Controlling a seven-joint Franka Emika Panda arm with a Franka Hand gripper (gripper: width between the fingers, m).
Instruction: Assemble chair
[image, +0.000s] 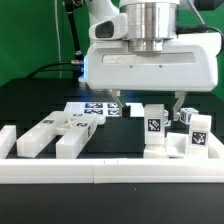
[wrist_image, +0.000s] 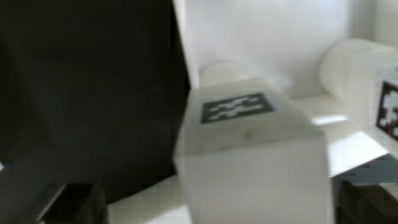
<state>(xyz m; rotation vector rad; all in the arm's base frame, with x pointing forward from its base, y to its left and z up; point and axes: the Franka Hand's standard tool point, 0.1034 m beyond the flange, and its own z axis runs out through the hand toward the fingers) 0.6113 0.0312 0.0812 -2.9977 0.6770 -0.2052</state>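
The chair is partly assembled from white tagged parts on the black table. In the exterior view an upright block (image: 155, 128) stands right of centre, with another tagged part (image: 196, 132) beside it, and several bars (image: 45, 138) lie at the left. My gripper (image: 148, 104) hangs open around the top of the upright block. In the wrist view a white bar (wrist_image: 240, 125) with a tag on its end runs between my open gripper (wrist_image: 217, 205) fingers (wrist_image: 71, 203), which do not squeeze it. A second tagged part (wrist_image: 365, 75) sits beyond it.
The marker board (image: 90, 110) lies flat behind the left parts. A long white border rail (image: 110, 172) runs along the front of the table, and a short rail piece (image: 6, 140) stands at the exterior view's left edge. A green backdrop closes the rear.
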